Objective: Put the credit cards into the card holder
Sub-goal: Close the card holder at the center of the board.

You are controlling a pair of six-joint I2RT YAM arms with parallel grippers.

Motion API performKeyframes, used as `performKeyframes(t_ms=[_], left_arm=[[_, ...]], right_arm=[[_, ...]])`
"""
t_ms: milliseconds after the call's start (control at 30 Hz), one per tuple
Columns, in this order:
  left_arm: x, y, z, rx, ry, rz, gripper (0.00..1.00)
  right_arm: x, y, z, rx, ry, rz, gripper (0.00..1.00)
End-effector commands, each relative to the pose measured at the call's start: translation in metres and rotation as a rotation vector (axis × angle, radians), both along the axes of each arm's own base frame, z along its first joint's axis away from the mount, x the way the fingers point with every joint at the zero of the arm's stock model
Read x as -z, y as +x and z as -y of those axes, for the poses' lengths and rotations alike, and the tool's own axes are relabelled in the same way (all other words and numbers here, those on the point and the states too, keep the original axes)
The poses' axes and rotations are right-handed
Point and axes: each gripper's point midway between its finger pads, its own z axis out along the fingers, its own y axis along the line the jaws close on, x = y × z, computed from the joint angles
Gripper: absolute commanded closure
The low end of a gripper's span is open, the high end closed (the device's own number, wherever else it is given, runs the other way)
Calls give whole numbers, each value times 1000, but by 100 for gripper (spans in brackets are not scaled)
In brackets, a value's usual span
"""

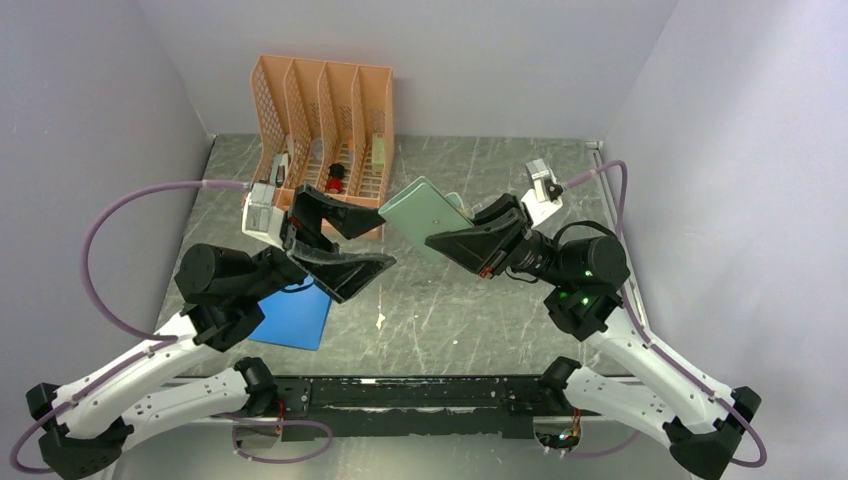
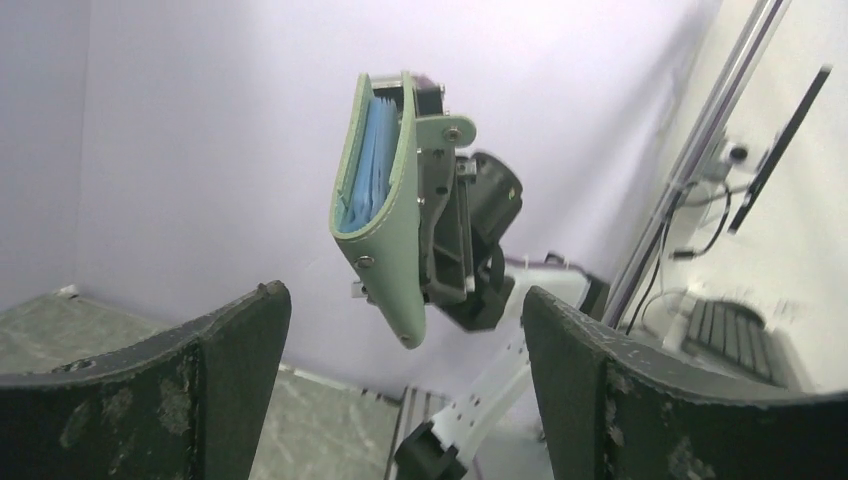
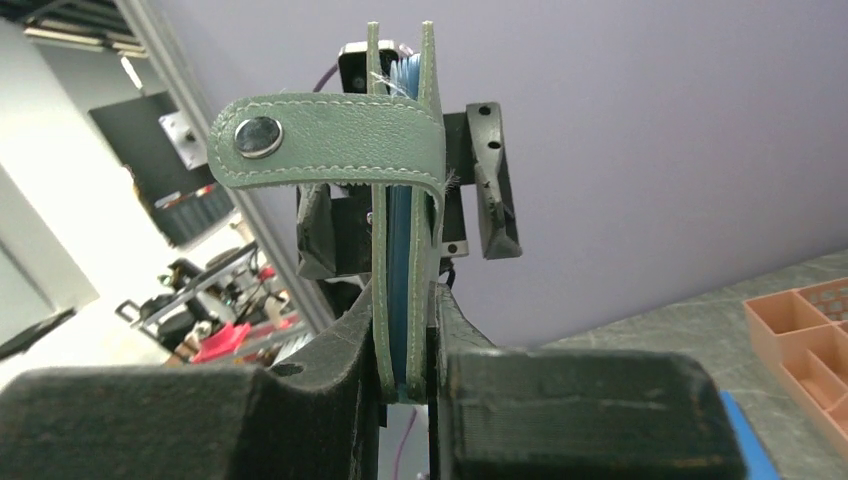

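Top cam: fixed, high behind the arm bases, pitched down and forward. Wide shot, whole table point(image 1: 470, 320) up to the back wall. Left wrist cam: sits behind the left fingers point(image 2: 200, 390), tilted slightly up, facing across to the right side; card holder point(image 2: 385, 210) mid-frame, near. Right wrist cam: looks along the right fingers point(image 3: 590, 410), facing left, card holder edge-on and very close. All three share the card holder. Top and right wrist also share the orange file rack point(image 1: 330, 110) and blue pad point(image 1: 295, 318).
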Motion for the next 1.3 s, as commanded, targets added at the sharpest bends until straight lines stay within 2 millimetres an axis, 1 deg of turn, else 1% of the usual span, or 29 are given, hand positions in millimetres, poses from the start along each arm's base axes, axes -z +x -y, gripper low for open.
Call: performKeyframes(t_ms=[0,100,167,300,367,400,467,500,533,600,633,667,700,733,767,800,867,967,1033,1167,1267], left_arm=[[-32,10,-6,36,-241,-123,13],[-33,15,6,93,-277,-190,19],[-33,18,16,132,-283,-220,27],[-30,26,36,183,-262,-280,34],[-27,30,43,193,-261,-306,35],[-28,31,43,198,-271,-311,38],[-30,32,43,205,-296,-310,60],[-32,32,43,210,-307,-308,64],[-33,33,43,213,-316,-308,65],[-36,33,43,219,-325,-308,61],[-38,32,43,223,-330,-305,57],[-39,32,43,225,-333,-303,48],[-40,32,43,223,-335,-304,42],[-41,32,42,224,-337,-304,37],[-41,33,42,222,-339,-303,35],[-42,33,42,219,-340,-300,35],[-43,33,42,214,-343,-295,38],[-43,34,42,208,-343,-287,50],[-42,35,44,207,-334,-289,54],[-38,36,49,215,-311,-298,57],[-36,36,50,216,-307,-303,57]], right_arm=[[-20,15,18,137,125,-21,100],[-19,27,23,204,137,-52,100],[-18,33,24,233,134,-68,100],[-18,36,25,248,146,-76,100],[-19,36,26,247,148,-75,100],[-19,35,26,245,150,-76,100],[-18,36,27,250,152,-81,100],[-17,36,27,251,151,-82,100],[-16,35,28,252,150,-83,100],[-12,35,28,254,143,-89,100],[-11,36,28,257,141,-92,100],[-9,36,29,259,140,-96,100],[-9,36,29,260,139,-96,100],[-8,36,29,260,139,-97,100],[-7,36,29,262,139,-100,100],[-7,36,30,261,142,-106,100],[-6,37,30,257,149,-116,100],[-4,37,27,242,155,-130,100],[-2,38,26,238,157,-139,100],[-1,39,24,230,159,-150,100],[1,41,23,228,161,-158,100]])
